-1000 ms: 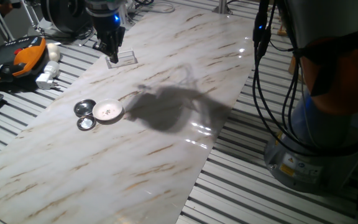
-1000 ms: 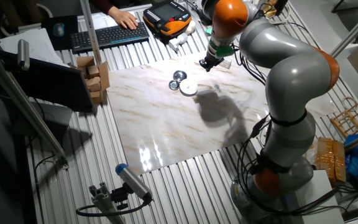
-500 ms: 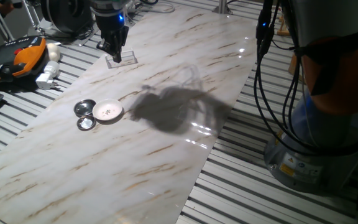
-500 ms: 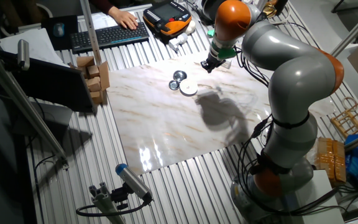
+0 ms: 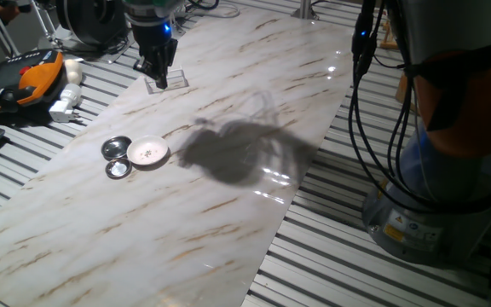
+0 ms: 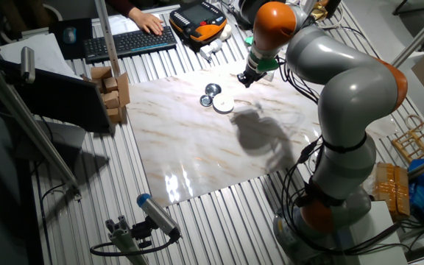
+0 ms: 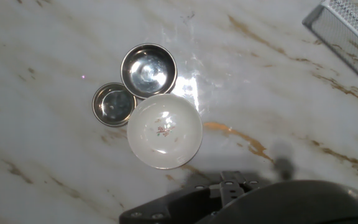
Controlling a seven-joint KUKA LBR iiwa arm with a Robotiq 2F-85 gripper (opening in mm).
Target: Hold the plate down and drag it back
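Gripper [image 5: 158, 78] is shut; the plate [image 7: 164, 131], judged light, rigid and slippery, should be pressed at its centre on the counter [image 5: 254, 102].

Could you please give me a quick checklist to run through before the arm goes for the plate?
1. Plate in view, upright on the marble table: ok.
2. Gripper on the plate: not ok; it hangs apart, by the metal grater.
3. Space around the plate: not ok; two metal discs crowd its rim.
4. Nothing held in the gripper: ok.
5. Hand camera sees the plate's centre: ok.
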